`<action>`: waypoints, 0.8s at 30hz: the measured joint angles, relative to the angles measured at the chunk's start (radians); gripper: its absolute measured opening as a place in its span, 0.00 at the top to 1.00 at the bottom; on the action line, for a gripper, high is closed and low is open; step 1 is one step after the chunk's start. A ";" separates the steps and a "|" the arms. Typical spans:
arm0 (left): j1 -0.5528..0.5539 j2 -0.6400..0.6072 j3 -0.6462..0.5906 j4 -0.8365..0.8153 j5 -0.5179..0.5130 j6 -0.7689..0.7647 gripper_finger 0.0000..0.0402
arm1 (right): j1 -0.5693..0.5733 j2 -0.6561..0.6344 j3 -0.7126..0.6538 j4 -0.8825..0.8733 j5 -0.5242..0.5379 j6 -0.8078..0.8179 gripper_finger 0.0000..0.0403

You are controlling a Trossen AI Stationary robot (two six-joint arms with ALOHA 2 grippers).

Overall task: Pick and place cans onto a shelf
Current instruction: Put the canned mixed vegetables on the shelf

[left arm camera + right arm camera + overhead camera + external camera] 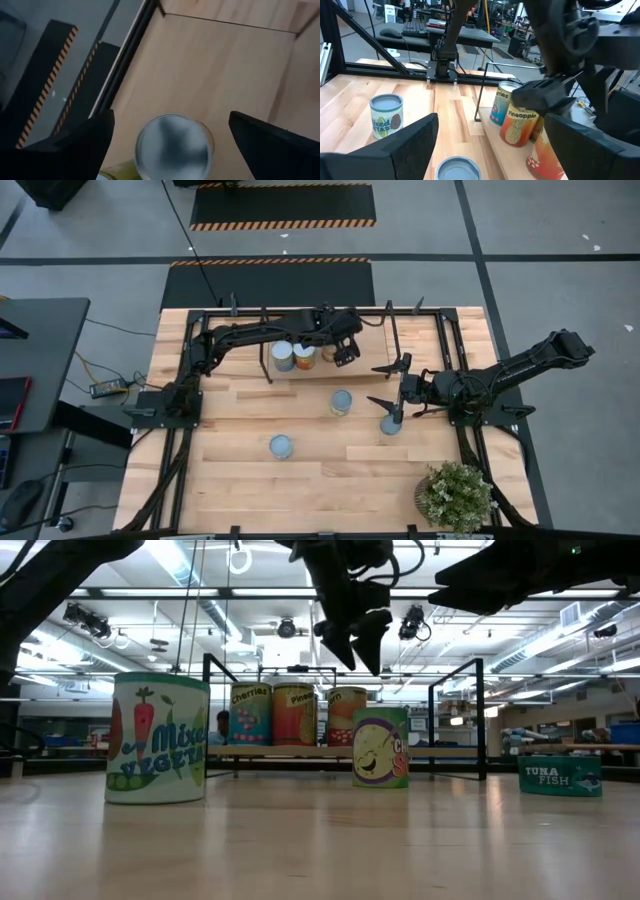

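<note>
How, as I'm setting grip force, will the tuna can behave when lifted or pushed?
The tuna can looks squat and wide, so it probably slides rather than tips. Its metal wall likely takes a firm squeeze. That low wall gives the open right tool little to hold, so it may slip.

A robotics lab or workshop. Hazard-striped floor mats lie on grey concrete beyond the table. Strip lights, ceiling ducts and cluttered desks fill the hall behind.
</note>
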 joint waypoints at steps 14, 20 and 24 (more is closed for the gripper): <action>-0.036 -0.055 0.007 -0.129 0.069 -0.007 0.00 | -0.001 0.000 0.000 -0.023 0.000 -0.003 0.08; -0.104 -0.122 0.008 -0.280 0.035 -0.070 0.00 | -0.001 0.010 0.000 -0.023 0.000 0.008 0.08; -0.169 -0.178 0.008 -0.385 0.029 -0.101 0.00 | -0.001 0.029 0.001 -0.011 -0.017 0.008 0.08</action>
